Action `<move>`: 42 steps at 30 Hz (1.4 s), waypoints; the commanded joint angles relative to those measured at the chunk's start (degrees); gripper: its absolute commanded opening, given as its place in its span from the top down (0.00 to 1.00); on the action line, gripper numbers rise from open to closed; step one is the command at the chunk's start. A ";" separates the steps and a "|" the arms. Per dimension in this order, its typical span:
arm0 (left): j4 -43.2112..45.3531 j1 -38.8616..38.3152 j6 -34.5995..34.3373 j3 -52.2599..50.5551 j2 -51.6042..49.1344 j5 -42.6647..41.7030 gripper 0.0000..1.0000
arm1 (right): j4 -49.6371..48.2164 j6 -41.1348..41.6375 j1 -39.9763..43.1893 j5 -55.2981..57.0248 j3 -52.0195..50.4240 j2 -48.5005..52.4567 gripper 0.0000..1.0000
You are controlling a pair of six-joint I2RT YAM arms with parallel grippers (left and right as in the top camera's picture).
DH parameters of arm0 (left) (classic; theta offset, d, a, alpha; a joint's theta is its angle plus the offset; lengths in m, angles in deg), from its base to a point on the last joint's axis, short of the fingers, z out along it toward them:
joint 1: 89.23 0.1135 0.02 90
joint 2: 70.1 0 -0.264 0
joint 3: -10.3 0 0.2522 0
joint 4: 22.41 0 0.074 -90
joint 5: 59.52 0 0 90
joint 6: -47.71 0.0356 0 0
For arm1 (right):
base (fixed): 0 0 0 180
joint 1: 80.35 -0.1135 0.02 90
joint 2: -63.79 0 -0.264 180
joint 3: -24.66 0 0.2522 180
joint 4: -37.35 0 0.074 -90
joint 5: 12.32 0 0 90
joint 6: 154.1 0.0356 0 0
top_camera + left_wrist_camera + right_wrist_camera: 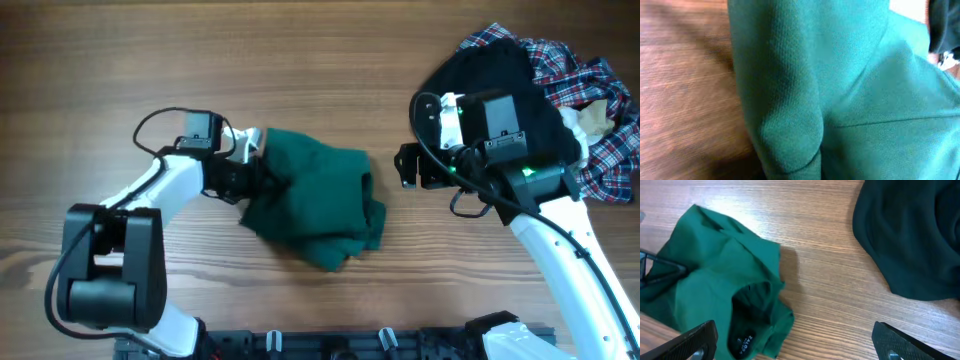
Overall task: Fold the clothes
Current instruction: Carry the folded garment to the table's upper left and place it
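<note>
The green garment (pixel 840 90) swamps the left wrist view, left jaws unreadable; only the right wrist view shows its label (pixel 746 342). Crumpled heap mid-bench (pixel 300 60); right jaws wide, empty.

Right gripper (pixel 407 166) gapes wide; left gripper (pixel 252 170) jaws unseen.

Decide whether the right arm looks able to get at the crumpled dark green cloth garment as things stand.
Probably yes. Only bare wooden table separates the right arm from the dark green cloth garment; its jaws stand open towards it, and the black garment lies behind, out of the way.
</note>
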 commanded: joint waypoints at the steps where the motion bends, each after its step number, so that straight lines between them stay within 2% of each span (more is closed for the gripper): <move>1: 6.51 -1.31 -6.91 -0.24 -0.70 -0.90 0.96 | -0.35 -0.74 0.13 -0.98 1.33 -0.79 0.00; 5: 17.18 -1.29 -19.06 -0.24 -0.70 7.98 0.96 | -0.35 -0.61 0.13 -1.20 1.33 -0.79 0.00; 7: 21.88 -1.25 -23.76 -0.24 -0.70 16.98 0.96 | -0.33 -0.57 0.13 -1.88 1.33 -0.79 0.00; 8: 25.24 -1.25 -26.91 -0.24 -0.70 25.05 0.96 | -0.33 -0.52 0.13 -2.78 1.33 -0.79 0.00; 11: 31.98 0.83 -33.94 -0.24 -0.70 41.07 0.96 | 0.37 -0.55 0.13 -4.48 1.33 -0.76 0.00; 13: 34.73 5.01 -37.79 -0.24 -0.70 46.01 0.96 | 0.55 -0.55 0.13 -5.81 1.33 -0.48 0.00; 14: 35.32 6.95 -38.86 -0.24 -0.70 46.73 0.96 | 0.57 -0.50 0.13 -6.29 1.33 -0.35 0.00; 17: 36.11 19.34 -44.68 -0.24 -0.70 46.86 0.96 | 1.16 -0.50 0.13 -7.08 1.33 -0.24 0.00; 20: 35.21 29.40 -46.69 -0.24 -0.70 44.22 0.96 | 1.07 -0.50 0.13 -7.74 1.33 -0.24 0.00; 21: 34.18 31.45 -48.78 -0.24 -0.70 43.89 0.96 | 1.07 -0.50 0.13 -8.41 1.33 -0.24 0.00; 23: 32.63 33.68 -48.63 -0.24 -0.70 40.52 0.96 | 0.70 -0.09 0.13 -8.98 1.33 -0.24 0.00; 29: 31.43 33.94 -49.11 -0.24 -0.70 35.50 0.96 | -0.33 0.79 0.13 -10.21 1.33 -0.24 0.00; 31: 31.78 33.18 -53.44 -0.24 -0.70 35.28 0.96 | -0.42 0.81 0.13 -10.21 1.33 -0.24 0.00; 35: 35.23 28.72 -55.10 -0.24 -0.70 36.87 0.96 | -0.52 0.79 0.13 -10.21 1.33 -0.24 0.00; 38: 35.41 25.35 -56.59 -0.24 -0.72 41.51 0.96 | -0.55 0.72 0.13 -10.19 1.33 -0.24 0.00; 42: 35.43 24.90 -56.54 -0.24 -0.72 43.98 0.96 | -0.61 0.50 0.13 -10.16 1.33 -0.24 0.00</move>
